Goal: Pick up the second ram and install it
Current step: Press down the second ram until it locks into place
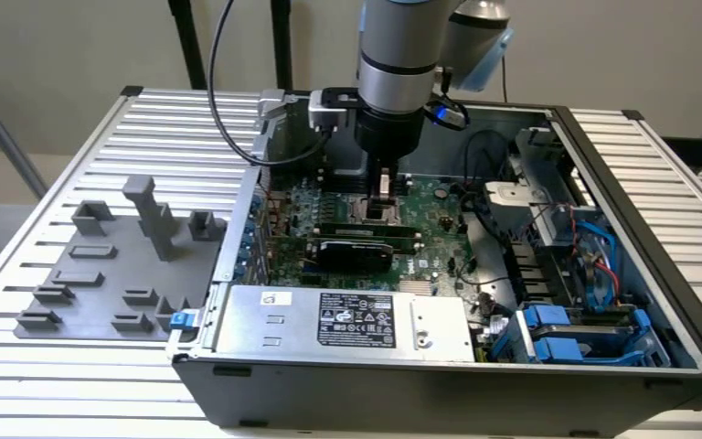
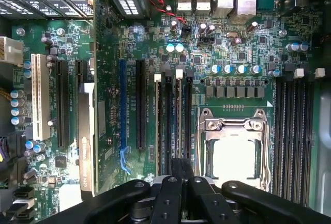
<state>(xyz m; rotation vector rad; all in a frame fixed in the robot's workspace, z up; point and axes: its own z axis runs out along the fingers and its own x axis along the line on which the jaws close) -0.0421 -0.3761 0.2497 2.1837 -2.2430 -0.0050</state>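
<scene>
Your claw [image 1: 383, 187] sits low inside the open computer case [image 1: 643, 274], over the motherboard [image 2: 129, 43]. Its fingers look drawn together, with nothing between them; the ram sticks stand in their slots ahead. The sticks' long axes run straight out from the claw, along the memory slots [image 2: 170, 125], just beside the processor socket [image 2: 232, 141]. The gray fixture blocks [image 1: 120, 265] lie well apart on the tabletop [image 1: 83, 384].

Open computer case [image 1: 643, 366] on slatted table [image 1: 34, 357]; gray fixture blocks [image 1: 120, 265] beside it
</scene>
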